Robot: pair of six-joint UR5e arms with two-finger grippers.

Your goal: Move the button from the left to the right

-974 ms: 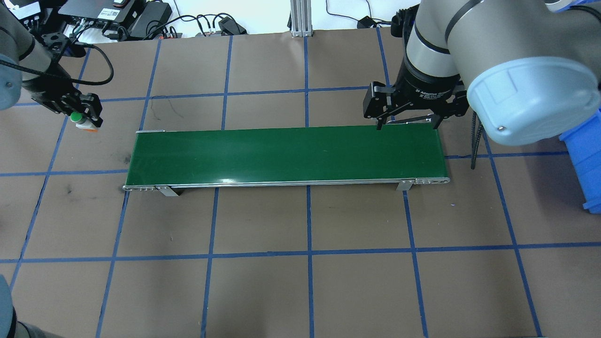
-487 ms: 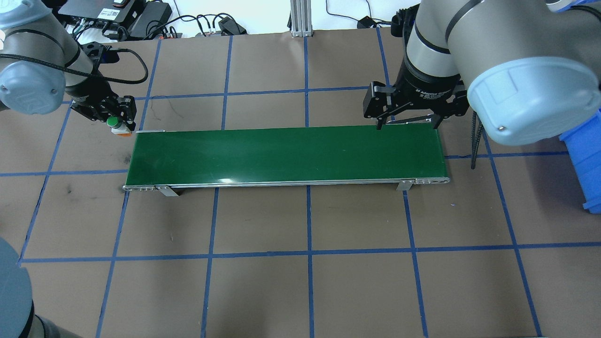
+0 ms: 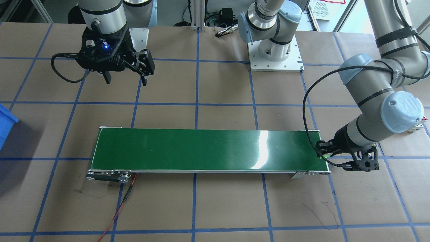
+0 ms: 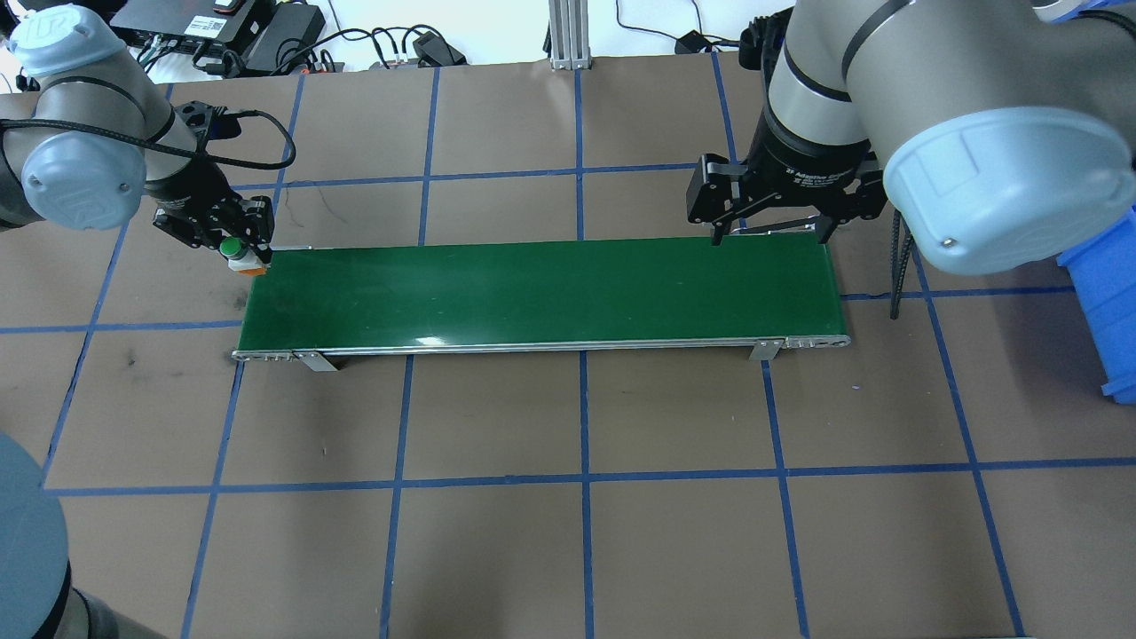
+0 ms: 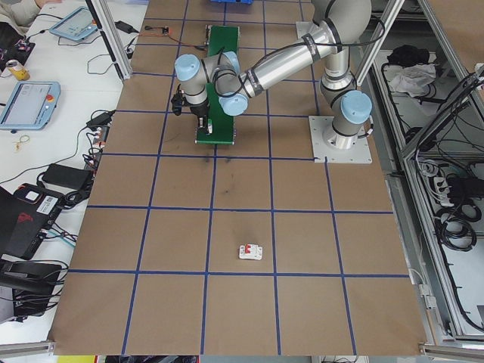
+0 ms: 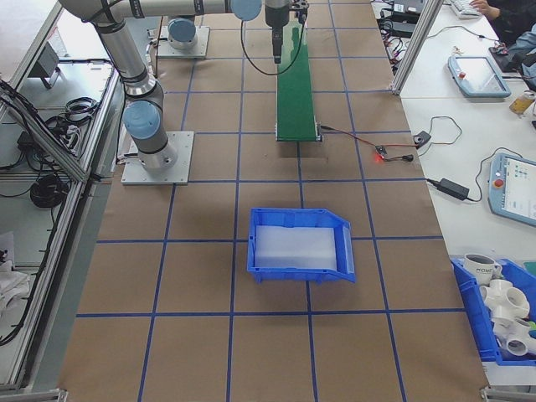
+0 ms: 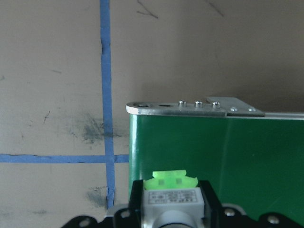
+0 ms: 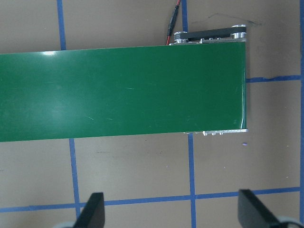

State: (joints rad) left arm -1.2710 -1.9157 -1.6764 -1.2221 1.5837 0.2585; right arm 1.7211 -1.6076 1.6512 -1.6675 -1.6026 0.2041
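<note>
Green cap up, the button (image 4: 232, 248) sits pinched in the left hand (image 4: 238, 251), right at the conveyor belt's (image 4: 541, 293) left end, at about nine o'clock on the desk (image 4: 568, 532) in the overhead view. The wrist view shows its light-green base (image 7: 170, 180) just over the belt's edge. To do this step well, I would carry it a little further inward, past the end roller, lower it until the base rests flat, then release without tipping it. Far off at three o'clock, the right hand (image 4: 770, 224) hovers spread wide beside the belt's right end, empty, placed to receive.
</note>
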